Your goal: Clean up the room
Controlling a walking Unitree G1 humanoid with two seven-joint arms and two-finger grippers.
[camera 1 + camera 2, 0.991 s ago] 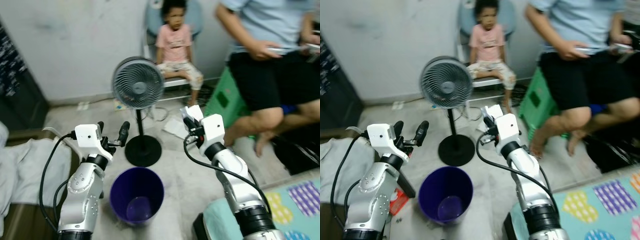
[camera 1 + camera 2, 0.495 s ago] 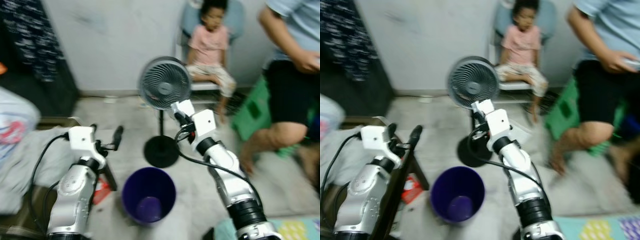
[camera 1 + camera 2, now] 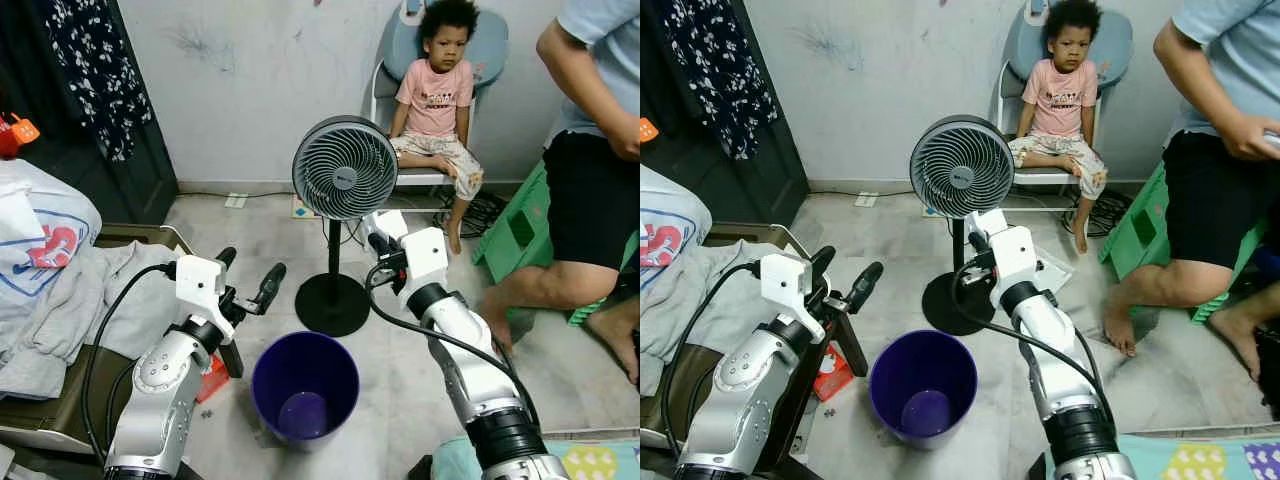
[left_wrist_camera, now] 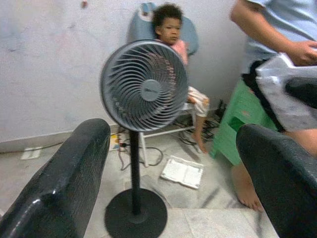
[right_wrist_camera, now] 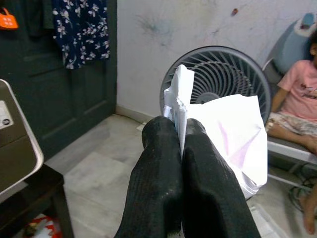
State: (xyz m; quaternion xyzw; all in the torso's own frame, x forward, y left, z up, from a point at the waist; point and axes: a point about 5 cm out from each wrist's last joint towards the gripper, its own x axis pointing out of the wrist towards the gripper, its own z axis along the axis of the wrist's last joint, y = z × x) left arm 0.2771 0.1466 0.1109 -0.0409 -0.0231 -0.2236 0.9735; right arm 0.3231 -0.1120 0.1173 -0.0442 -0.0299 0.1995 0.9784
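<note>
Right gripper [image 5: 179,134]: fingers pressed together on a crumpled sheet of white paper [image 5: 233,136]; held up just at 3 o'clock of the fan's pole, in front of the fan.
White paper: pinched at one edge between the black fingers [image 5: 158,178], the rest billowing beyond them; it sits above and at about 1 o'clock from the purple bin [image 3: 305,385].
Left gripper [image 3: 247,276]: fingers spread wide with nothing between them, raised at 10 o'clock of the bin.
Purple bin: upright on the tiled floor between the two arms, mouth open.
Fan [image 3: 344,168]: standing fan on a round black base [image 3: 333,304], at 12 o'clock of the bin.
People: a child on a chair [image 3: 437,95] at 1 o'clock; a seated person [image 3: 590,160] at 3 o'clock.
Clothes [image 3: 50,290]: heaped at 9 o'clock.
Red packet [image 3: 830,373]: on the floor by the left arm.
</note>
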